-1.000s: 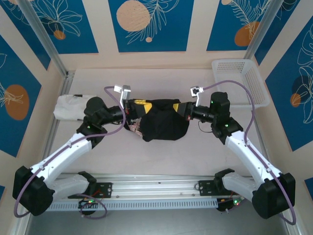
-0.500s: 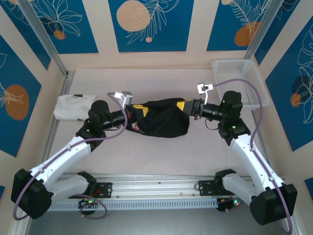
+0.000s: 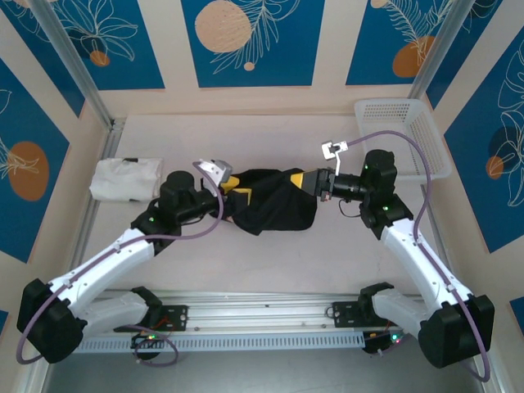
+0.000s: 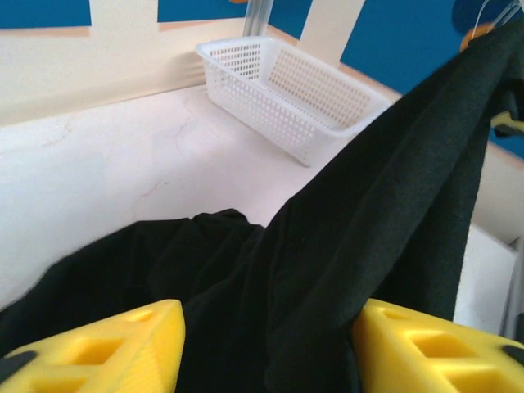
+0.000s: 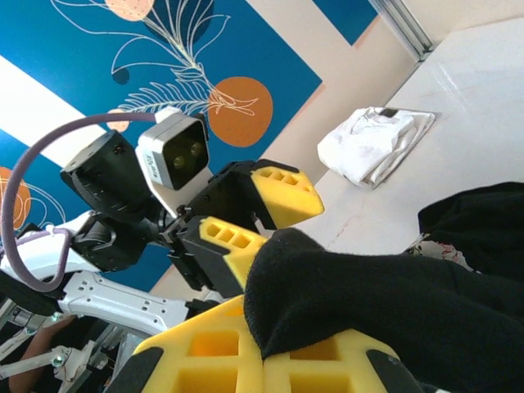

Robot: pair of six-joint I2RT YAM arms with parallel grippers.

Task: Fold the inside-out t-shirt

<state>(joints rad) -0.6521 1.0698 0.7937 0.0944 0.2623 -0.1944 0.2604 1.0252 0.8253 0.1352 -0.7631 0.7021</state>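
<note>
Two arms reach in from the near edge of the table [image 3: 270, 262].

1. Left claw [image 3: 235, 185]: at the shirt's left end. Yellow fingers [image 4: 106, 352] spread wide; black cloth lies loose between them, not pinched.
2. Right claw [image 3: 304, 181]: at the shirt's right end. Fingers [image 5: 246, 352] pressed together on a fold of black cloth, holding that end lifted.
3. Shirt [image 3: 274, 205]: black, mid-table between the two claws. Bunched in a lump, its right end up in the pinch and the rest sagging to the tabletop. No flat panel, straight edge or crease to be seen.
4. White garment [image 3: 123, 178]: folded, well to the shirt's left.
5. Basket [image 3: 401, 135]: white, beyond the shirt to its right.

Progress: early, by my reckoning. No fold is made. The shirt wants spreading flat first, and every fold remains. Which face is outward, I cannot tell.
</note>
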